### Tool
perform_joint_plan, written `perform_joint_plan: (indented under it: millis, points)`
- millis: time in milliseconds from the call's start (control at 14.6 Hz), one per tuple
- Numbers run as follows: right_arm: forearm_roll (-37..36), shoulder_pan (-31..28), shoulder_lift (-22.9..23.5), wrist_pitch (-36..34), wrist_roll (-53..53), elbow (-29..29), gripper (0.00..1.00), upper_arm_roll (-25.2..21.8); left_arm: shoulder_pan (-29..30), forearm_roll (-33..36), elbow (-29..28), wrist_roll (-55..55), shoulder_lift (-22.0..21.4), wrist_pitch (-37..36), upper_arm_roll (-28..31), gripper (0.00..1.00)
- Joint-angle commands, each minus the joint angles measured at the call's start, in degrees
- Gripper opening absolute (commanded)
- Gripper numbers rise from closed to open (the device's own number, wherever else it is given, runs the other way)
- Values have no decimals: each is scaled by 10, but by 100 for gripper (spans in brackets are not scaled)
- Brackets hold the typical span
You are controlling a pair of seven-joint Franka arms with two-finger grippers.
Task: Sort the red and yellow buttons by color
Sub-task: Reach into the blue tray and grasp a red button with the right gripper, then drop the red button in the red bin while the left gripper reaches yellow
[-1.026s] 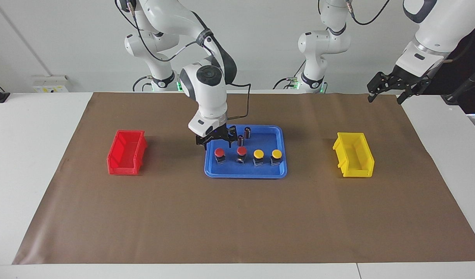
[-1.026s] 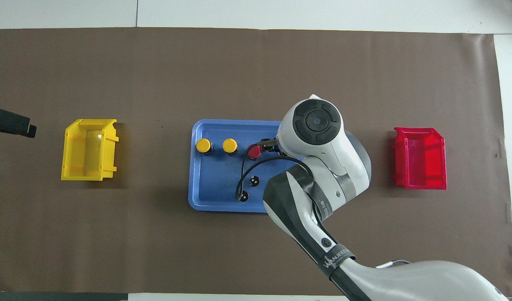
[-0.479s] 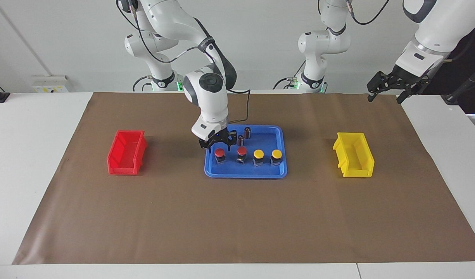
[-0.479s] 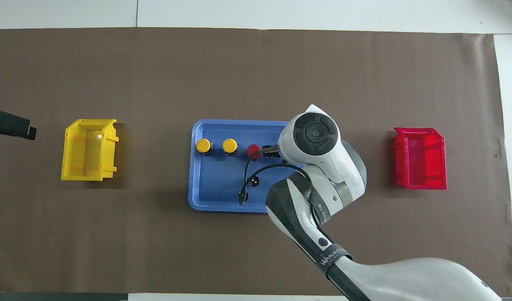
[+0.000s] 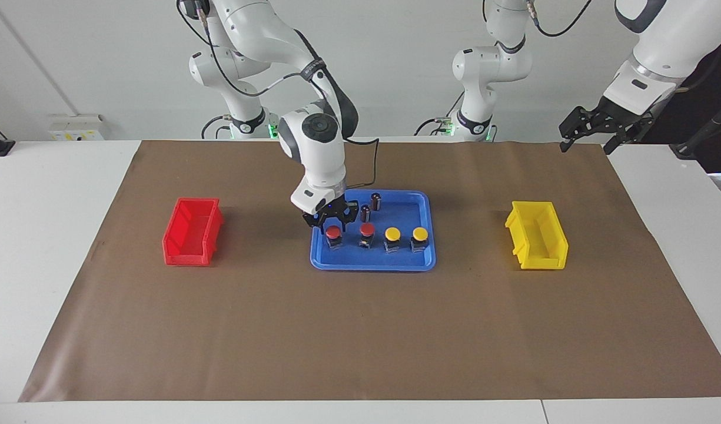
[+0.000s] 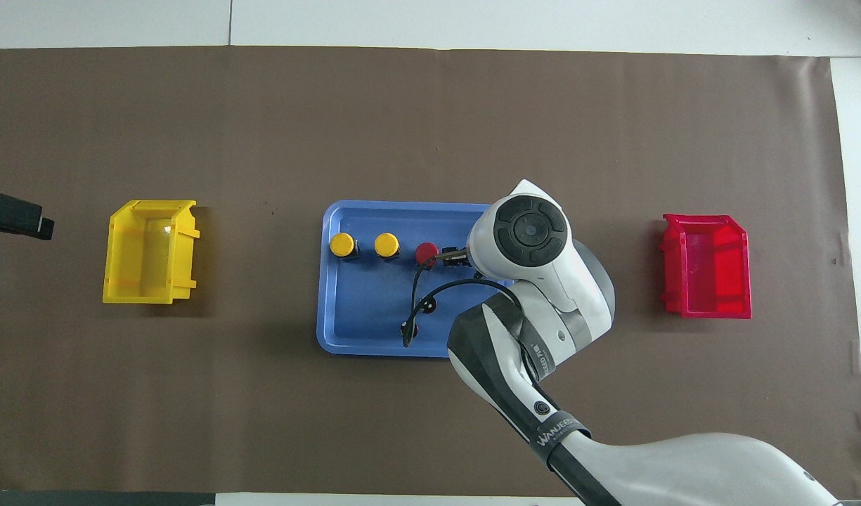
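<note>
A blue tray (image 5: 431, 235) (image 6: 374, 208) holds the buttons in one row. Two yellow buttons (image 5: 392, 234) (image 5: 419, 234) stand toward the left arm's end, also seen from overhead (image 6: 386, 244) (image 6: 342, 244). Beside them is a red button (image 5: 367, 230) (image 6: 426, 253). The second red button (image 5: 334, 232) is the one closest to the right arm's end. My right gripper (image 5: 332, 221) is right down on top of it, and the wrist hides it from overhead. My left gripper (image 5: 590, 138) waits open, raised off the left arm's end of the table.
Two dark cylinders (image 5: 375, 200) (image 5: 365, 212) stand in the tray nearer to the robots than the buttons. A red bin (image 5: 192, 231) (image 6: 706, 267) sits toward the right arm's end, a yellow bin (image 5: 537, 235) (image 6: 149, 251) toward the left arm's end.
My right gripper has come down from above the tray's edge onto the end red button. The left gripper has barely moved.
</note>
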Motion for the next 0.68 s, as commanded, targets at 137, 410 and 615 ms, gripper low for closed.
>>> perform_joint_plan:
  millis: [137, 410, 615]
  points:
    - [-2, -1, -4, -2, -1, 8, 17, 1, -7, 7, -20, -6, -17, -2, 1, 100]
    - [-3, -51, -17, -162, -23, 134, 16, -2, -8, 7, -56, -9, -35, 20, -1, 100]
    - [7, -135, -120, -250, -122, 105, 16, -1, -65, 6, -110, -130, -35, 115, -27, 100]
